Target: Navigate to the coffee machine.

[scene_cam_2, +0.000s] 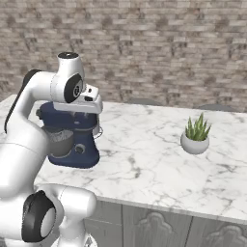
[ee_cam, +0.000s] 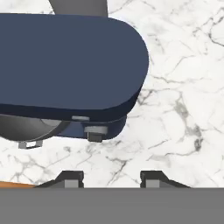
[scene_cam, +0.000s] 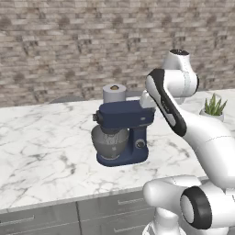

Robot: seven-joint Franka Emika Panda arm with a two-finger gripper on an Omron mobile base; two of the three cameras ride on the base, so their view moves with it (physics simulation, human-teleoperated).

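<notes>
Nearest the cameras, the white arm folds up from the lower right of the left base view, its hand held out over the counter rather than tucked in for travelling. Its gripper (ee_cam: 112,178) shows in the hand view as two dark tips at the bottom of the frame, well apart with bare marble between them, so the claw is released and carries nothing, as a driving task would need.

Just beyond, grey cabinet drawers (scene_cam: 55,218) run along the lower left of the left base view beneath the marble counter (scene_cam: 41,151). Mid-frame on that counter stands the navy stand mixer (scene_cam: 121,133) with its metal bowl (scene_cam: 109,142) under the head; the hand hangs above it, so its blue head fills the upper left of the hand view. This is not the goal.

Behind the mixer, a grey roll-like cylinder (scene_cam: 114,93) stands upright; it may be a paper towel roll, though the view is too coarse to be sure. A small potted plant (scene_cam_2: 195,135) sits in the right half of the right base view, well apart from the mixer. Farthest back runs the brick wall (scene_cam_2: 159,43).

The coffee machine appears nowhere on this stretch of counter, so I judge the base must drive on to find it.
</notes>
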